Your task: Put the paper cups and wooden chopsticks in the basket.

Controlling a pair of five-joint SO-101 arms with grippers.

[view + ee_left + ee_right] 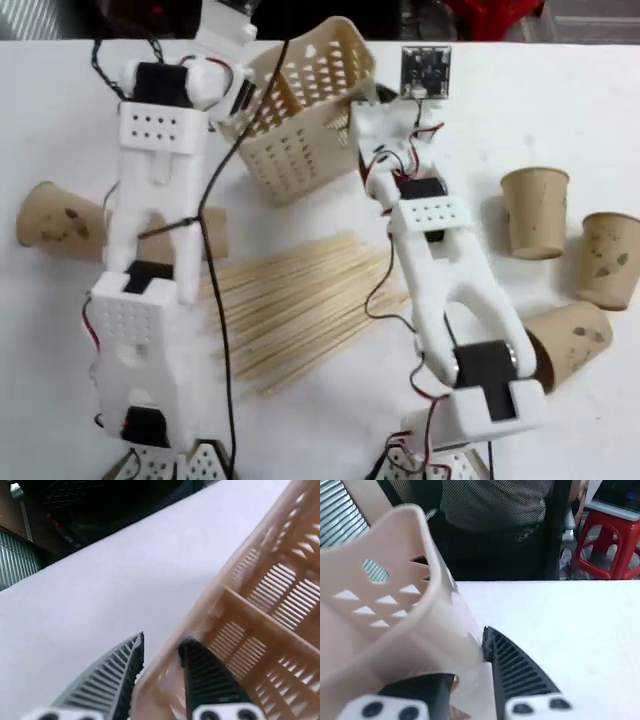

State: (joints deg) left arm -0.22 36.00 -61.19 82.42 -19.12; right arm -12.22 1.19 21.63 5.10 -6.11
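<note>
Left gripper (162,640) pinches the rim of the beige basket (270,607); right gripper (470,655) clamps another wall; basket tilted, sides slotted.

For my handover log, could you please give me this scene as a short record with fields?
basket: tilted, at the far middle of the table
left gripper: closed over the basket's rim
right gripper: closed over the basket's wall on the opposite side
wooden chopsticks: loose pile on the table between the arms
paper cups: three beside the right arm, one lying on its side beyond the left arm
progress: those cups and the chopsticks are not yet in the basket
</note>
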